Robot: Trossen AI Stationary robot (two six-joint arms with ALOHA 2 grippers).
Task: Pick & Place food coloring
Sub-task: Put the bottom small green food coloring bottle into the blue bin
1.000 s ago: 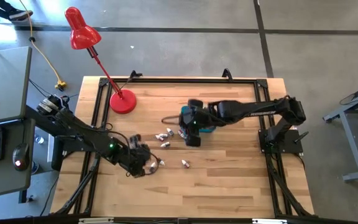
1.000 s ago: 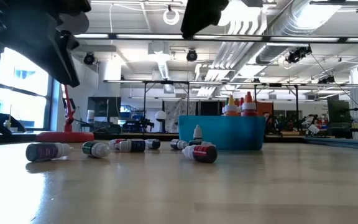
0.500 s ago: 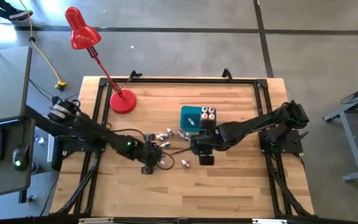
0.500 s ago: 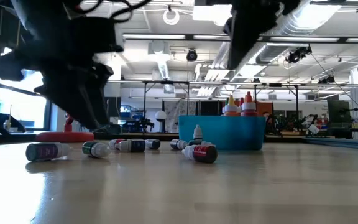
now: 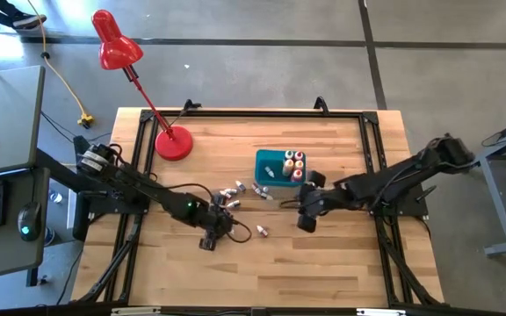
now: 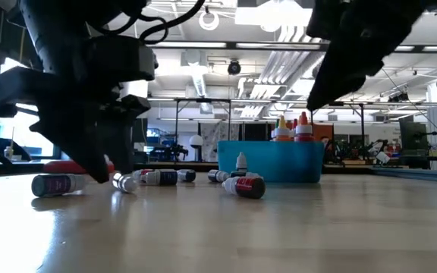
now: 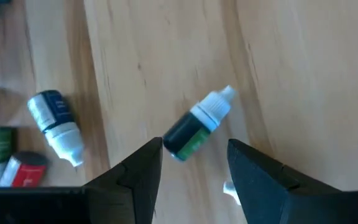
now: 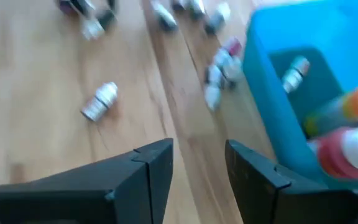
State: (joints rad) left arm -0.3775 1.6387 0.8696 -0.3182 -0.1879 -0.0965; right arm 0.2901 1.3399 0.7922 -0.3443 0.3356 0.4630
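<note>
Left gripper (image 7: 194,163): spread, empty, jaws either side of a green-labelled dropper bottle (image 7: 199,126) lying on the wood, not yet pinched.
Right gripper (image 8: 197,168): spread, holding nothing, over bare table just near of the blue bin (image 8: 272,93).
High view, progress: five bottles stand in the blue bin (image 5: 262,156) with one small one lying beside them; a cluster of small bottles (image 5: 235,191) lies left of the bin, one stray (image 5: 261,231) nearer. Most are left to move.
High view, change: the right arm has swung off the bin toward the near right; the left gripper (image 5: 220,225) has moved right, up to the cluster.
Low view: bottles (image 6: 161,177) lie in a row left of the bin (image 6: 268,161); the left arm, earlier high, now reaches down to the table.
</note>
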